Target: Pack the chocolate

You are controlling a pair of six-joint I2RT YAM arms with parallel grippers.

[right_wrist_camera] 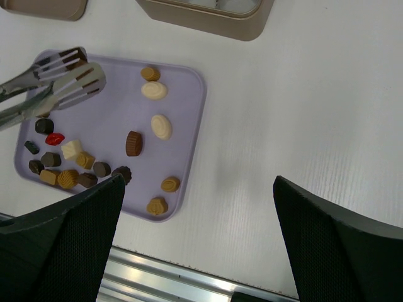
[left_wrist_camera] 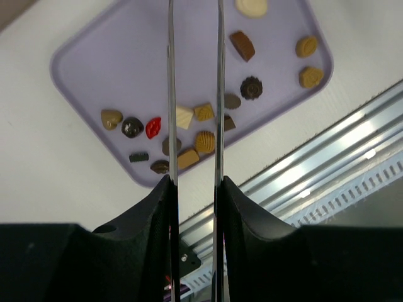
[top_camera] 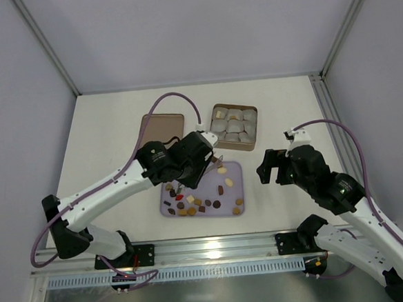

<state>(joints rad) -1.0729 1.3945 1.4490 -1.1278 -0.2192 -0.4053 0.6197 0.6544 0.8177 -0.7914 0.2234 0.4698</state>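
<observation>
2 arms lean in from the near edge of the white table (top_camera: 288, 110). The left arm stretches low and diagonally from its base to above the lavender rounded-rectangle plastic tray (right_wrist_camera: 186, 151), wrist bent downward. The left gripper (left_wrist_camera: 194, 189) is clamped on a pair of slim metal tongs (right_wrist_camera: 79, 85), its 2 black fingers pressing the tong arms from either side. The slotted tong heads stand slightly apart over the tray's far edge. Whether they hold a piece or touch the tray cannot be told.

The right arm rises from its base and folds inward. The right gripper (right_wrist_camera: 198, 189) hangs above bare table just right of the tray, its jaws spread wide with nothing between them.

Most of the small dark brown, caramel-tan and cream chocolate (right_wrist_camera: 133, 143) lies on the tray, crowded toward its near-left corner, where 1 red piece (right_wrist_camera: 55, 138) sits. A few pieces are scattered along the right side, and the tray's middle is largely bare.

Beyond the tray stands a tan square tin (right_wrist_camera: 208, 22) packed with pale grey rounded cup liners (top_camera: 234, 126). A flat brown square lid (top_camera: 162, 128) lies just left of it, apart from the tray. The tray's near edge runs close to the aluminium rail (top_camera: 215, 247). A broad strip of open table lies to its right, bounded by the pale enclosure walls.
</observation>
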